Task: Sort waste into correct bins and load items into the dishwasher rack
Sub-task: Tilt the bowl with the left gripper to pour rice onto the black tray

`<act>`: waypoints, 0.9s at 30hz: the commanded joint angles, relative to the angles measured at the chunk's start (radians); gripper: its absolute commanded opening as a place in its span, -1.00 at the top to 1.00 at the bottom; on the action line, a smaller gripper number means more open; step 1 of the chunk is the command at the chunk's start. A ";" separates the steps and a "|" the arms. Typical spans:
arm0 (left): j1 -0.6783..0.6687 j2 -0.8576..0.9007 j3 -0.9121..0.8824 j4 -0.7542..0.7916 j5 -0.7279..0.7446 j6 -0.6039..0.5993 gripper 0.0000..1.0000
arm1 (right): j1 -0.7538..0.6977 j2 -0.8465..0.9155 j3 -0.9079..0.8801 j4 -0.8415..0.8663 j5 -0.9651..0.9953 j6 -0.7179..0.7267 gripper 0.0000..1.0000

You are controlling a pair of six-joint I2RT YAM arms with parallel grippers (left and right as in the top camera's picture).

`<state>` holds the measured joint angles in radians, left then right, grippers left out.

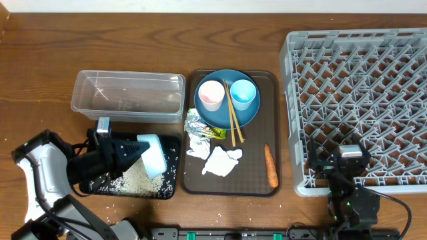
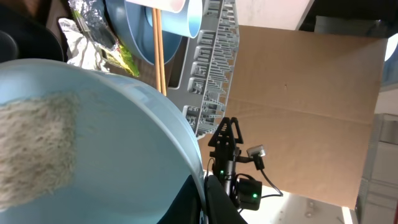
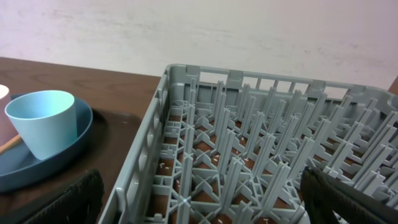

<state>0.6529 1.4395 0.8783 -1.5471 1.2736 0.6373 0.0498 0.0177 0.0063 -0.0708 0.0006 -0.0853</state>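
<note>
While left fingers [image 1: 135,150] clamp tipped light-blue bowl [image 1: 155,160] over black tray [image 1: 175,148], we see right fingers [image 3: 68,202] spread wide over dishwasher rack [image 1: 360,100].

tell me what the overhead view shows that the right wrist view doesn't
Only overhead: the clear tub, the black tray scattered with rice, and the left gripper holding the light-blue bowl tipped over that tray. It also shows the foil, tissue and carrot on the brown tray.
Only right wrist: the dishwasher rack from the side, its pegs standing upright.
Both: the pale wall behind the table, the rack, the blue plate and the blue cup standing on it.
</note>
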 commanded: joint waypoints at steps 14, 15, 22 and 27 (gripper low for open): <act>0.009 0.005 0.002 -0.023 0.129 0.068 0.87 | -0.011 0.000 -0.001 -0.004 0.010 -0.006 -0.98; 0.010 0.005 0.002 -0.003 0.123 0.053 0.87 | -0.011 0.000 -0.001 -0.004 0.010 -0.006 -0.99; 0.015 0.009 0.002 0.145 0.118 -0.040 0.86 | -0.011 0.000 -0.001 -0.004 0.010 -0.006 -0.99; 0.016 0.011 0.002 0.075 0.134 -0.065 0.88 | -0.011 0.000 -0.001 -0.004 0.010 -0.006 -0.98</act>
<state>0.6643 1.4494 0.8776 -1.4563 1.3666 0.5625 0.0498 0.0181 0.0063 -0.0704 0.0006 -0.0853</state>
